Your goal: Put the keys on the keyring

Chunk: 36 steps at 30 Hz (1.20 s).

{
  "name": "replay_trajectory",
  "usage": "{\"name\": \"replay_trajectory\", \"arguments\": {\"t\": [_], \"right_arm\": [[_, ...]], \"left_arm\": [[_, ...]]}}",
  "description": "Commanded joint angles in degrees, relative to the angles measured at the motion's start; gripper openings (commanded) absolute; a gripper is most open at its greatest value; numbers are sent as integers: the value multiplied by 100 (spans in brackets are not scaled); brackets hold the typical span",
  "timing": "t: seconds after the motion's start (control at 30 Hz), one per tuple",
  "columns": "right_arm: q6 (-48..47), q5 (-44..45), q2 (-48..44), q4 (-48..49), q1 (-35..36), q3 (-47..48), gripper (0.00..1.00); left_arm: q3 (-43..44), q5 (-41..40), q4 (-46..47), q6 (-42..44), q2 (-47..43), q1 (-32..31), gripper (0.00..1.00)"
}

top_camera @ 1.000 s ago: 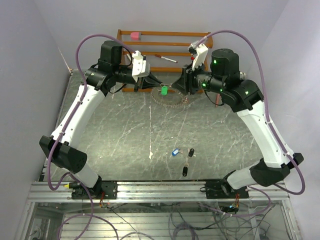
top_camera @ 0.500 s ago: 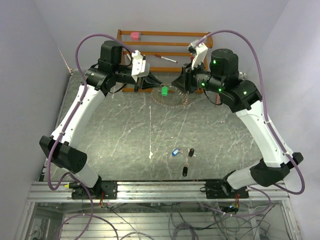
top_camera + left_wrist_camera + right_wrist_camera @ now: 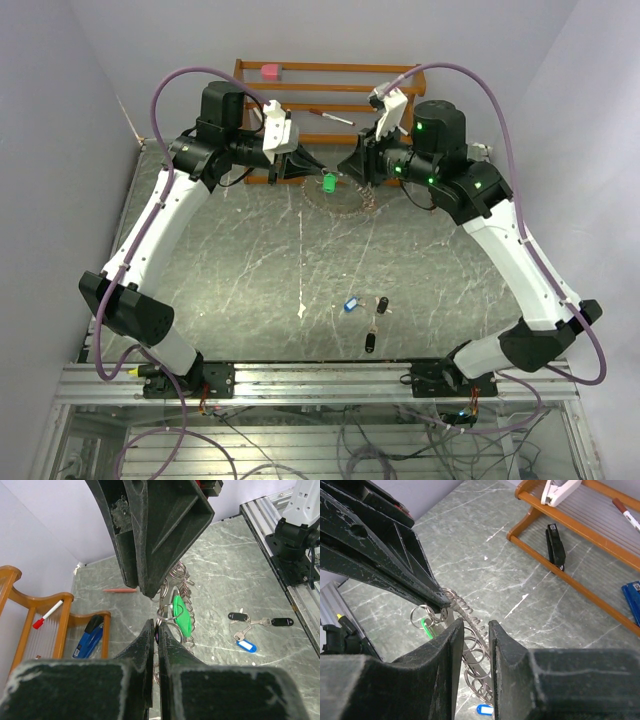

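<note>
The keyring, a silvery ring hung with small split rings, is held up at the back of the table with a green key hanging on it. My left gripper is shut on the keyring's rim, with the green key just beyond its fingertips. My right gripper faces it, jaws a little apart, and the keyring runs between them. A blue key and two black keys lie on the table near the front.
A wooden rack stands against the back wall with a pink object and a red-capped marker. It also holds a blue stapler. A red pencil lies on the marble table. A metal rail runs along the near edge.
My right gripper has moved left towards the left gripper and its jaws have narrowed around the keyring. The left arm has stayed still.
</note>
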Motion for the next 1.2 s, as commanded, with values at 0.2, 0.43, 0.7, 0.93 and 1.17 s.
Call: {"name": "replay_trajectory", "arguments": {"t": [0.2, 0.43, 0.7, 0.93, 1.17], "right_arm": [[0, 67, 39, 106, 242, 56, 26], [56, 161, -92, -88, 257, 72, 27], [110, 243, -246, -151, 273, 3, 28], [134, 140, -284, -118, 317, -142, 30], [66, 110, -235, 14, 362, -235, 31]], "left_arm": [[-31, 218, 355, -78, -34, -45, 7], [-53, 202, 421, -98, -3, -45, 7], [-45, 199, 429, -111, -16, -45, 7], [-1, 199, 425, -137, -14, -45, 7], [-5, 288, 409, -177, -59, -45, 7]]}}
